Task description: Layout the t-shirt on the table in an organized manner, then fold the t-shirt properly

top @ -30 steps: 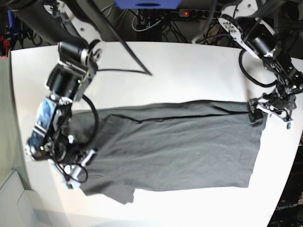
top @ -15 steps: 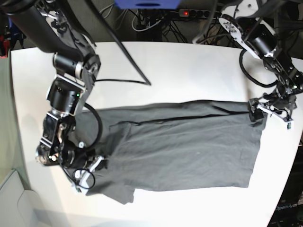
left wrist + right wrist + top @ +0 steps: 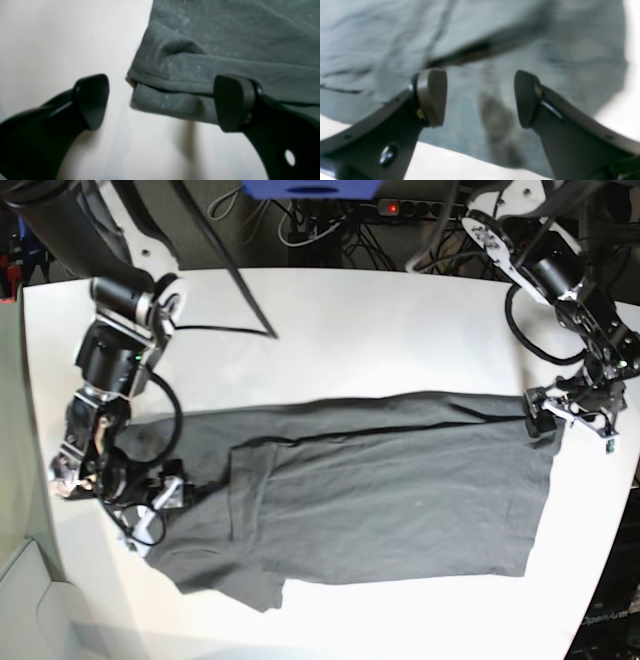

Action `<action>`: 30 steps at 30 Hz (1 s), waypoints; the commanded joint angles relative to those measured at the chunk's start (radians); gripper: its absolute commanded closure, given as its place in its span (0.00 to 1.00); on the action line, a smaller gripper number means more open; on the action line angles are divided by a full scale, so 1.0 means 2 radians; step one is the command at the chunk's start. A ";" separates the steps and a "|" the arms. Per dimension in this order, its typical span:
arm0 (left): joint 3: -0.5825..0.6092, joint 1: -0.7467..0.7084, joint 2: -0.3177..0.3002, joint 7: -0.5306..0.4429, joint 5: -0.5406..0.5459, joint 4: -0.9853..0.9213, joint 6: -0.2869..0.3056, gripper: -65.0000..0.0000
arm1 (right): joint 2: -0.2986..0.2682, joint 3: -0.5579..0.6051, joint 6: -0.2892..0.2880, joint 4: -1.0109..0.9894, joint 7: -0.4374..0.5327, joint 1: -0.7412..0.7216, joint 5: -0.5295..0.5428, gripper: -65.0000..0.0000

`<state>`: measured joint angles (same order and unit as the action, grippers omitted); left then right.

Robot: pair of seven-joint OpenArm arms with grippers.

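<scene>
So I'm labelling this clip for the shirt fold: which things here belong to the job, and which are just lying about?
Part of the job:
- t-shirt
- table
- left gripper, open at the shirt's corner
- right gripper, open over the shirt

Just lying about:
- black cables
- power strip behind the table

The right wrist view blurs the t-shirt [image 3: 480, 45], its folds smeared and cut off at the edges.
</scene>
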<state>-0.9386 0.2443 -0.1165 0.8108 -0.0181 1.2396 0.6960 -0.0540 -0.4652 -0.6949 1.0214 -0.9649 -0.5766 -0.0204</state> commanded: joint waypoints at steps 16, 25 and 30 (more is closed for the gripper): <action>0.002 0.010 -0.006 -0.011 0.008 0.010 0.001 0.00 | -0.059 0.001 -0.002 0.005 0.066 0.021 0.009 0.36; 0.002 0.010 -0.007 -0.013 0.009 0.010 0.001 0.00 | -0.069 0.001 -0.002 0.005 0.111 0.052 0.009 0.36; 0.002 0.010 -0.005 -0.013 0.009 0.010 0.001 0.00 | -0.072 0.001 -0.002 0.005 0.114 0.062 0.009 0.38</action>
<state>-0.9360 0.2440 -0.1135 0.8070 -0.0181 1.2396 0.6960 -0.1856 -0.4625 -0.6952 1.0161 -0.7551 -0.4328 -0.0185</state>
